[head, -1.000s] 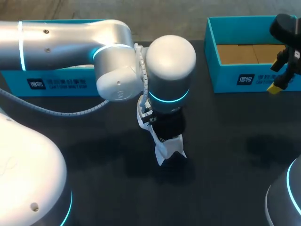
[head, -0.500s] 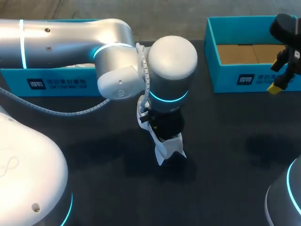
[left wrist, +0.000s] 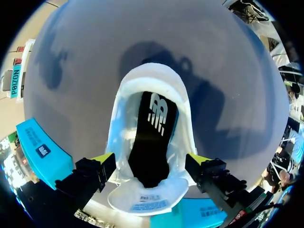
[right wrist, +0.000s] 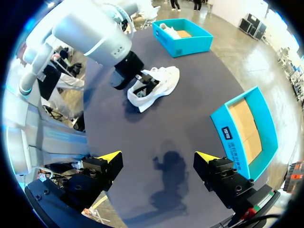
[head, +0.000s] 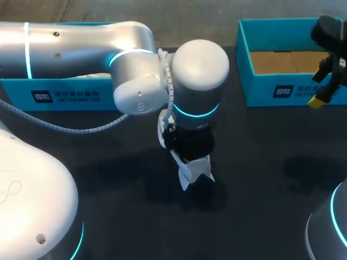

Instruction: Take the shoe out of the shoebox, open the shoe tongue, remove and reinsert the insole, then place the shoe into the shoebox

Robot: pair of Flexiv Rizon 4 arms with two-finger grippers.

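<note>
Dark matte table carries everything: the white running shoe lies at its middle, out of the empty turquoise cardboard shoebox at far right, so the first step is done. The left gripper hangs over the shoe's mouth, spread wide and apparently clasping nothing. The white tongue is folded back and the black insole sits inside, so I judge insole work and reboxing remain. The right gripper hovers unclenched and empty near that shoebox. A second turquoise box stands far left.
</note>
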